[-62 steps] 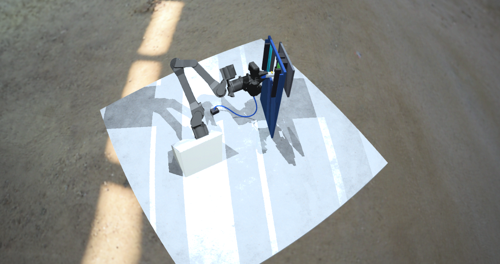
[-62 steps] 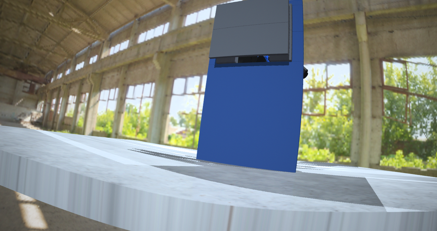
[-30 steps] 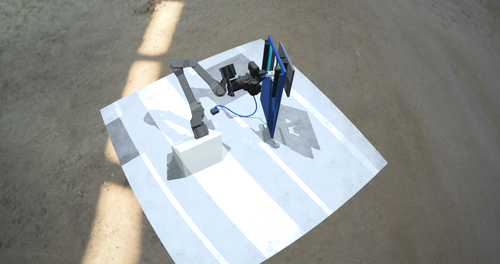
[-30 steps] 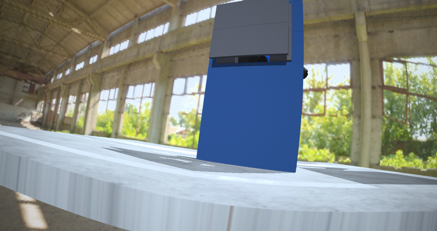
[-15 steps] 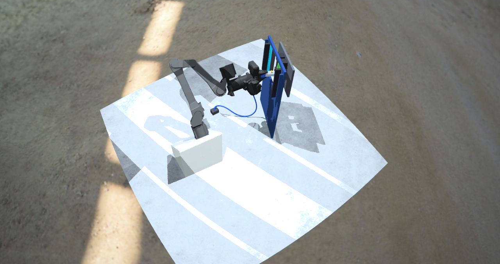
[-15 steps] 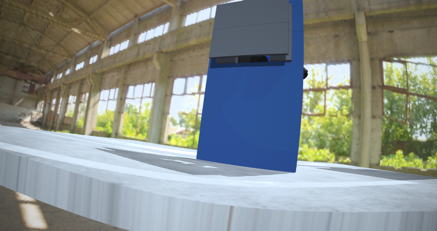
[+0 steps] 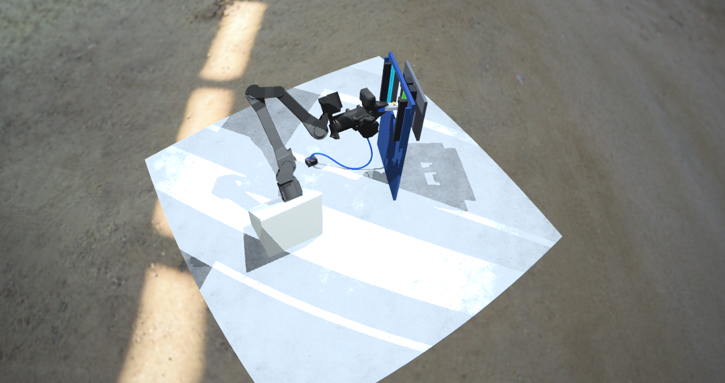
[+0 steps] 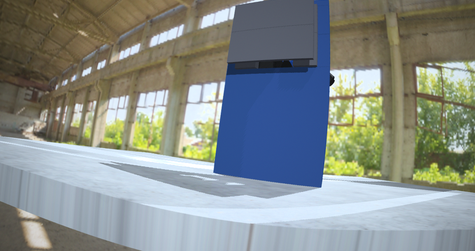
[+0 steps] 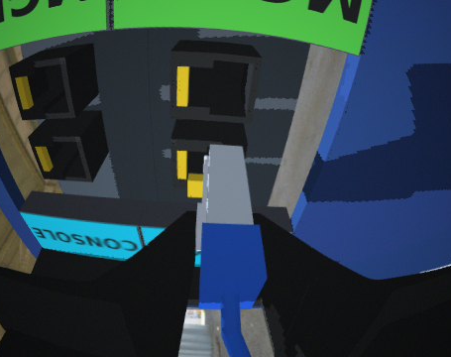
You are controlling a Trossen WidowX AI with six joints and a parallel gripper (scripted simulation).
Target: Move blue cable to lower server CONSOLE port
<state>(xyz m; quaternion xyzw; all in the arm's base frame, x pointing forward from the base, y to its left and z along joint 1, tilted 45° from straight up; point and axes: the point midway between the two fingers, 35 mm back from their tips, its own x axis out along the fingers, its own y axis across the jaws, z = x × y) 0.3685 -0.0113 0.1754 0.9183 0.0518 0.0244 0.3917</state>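
The jaws [image 7: 386, 105], mostly closed, grip the one plug [image 7: 391, 106] [image 9: 230, 185], its nose before a port; I cannot tell whether it is seated. Hold it square, slide straight along the port's axis, and spare the single blue cable [image 7: 354, 168] [image 9: 230, 317] any tug. Left to right, two left-column ports [image 9: 83, 74], two right-column ports [image 9: 215, 49].
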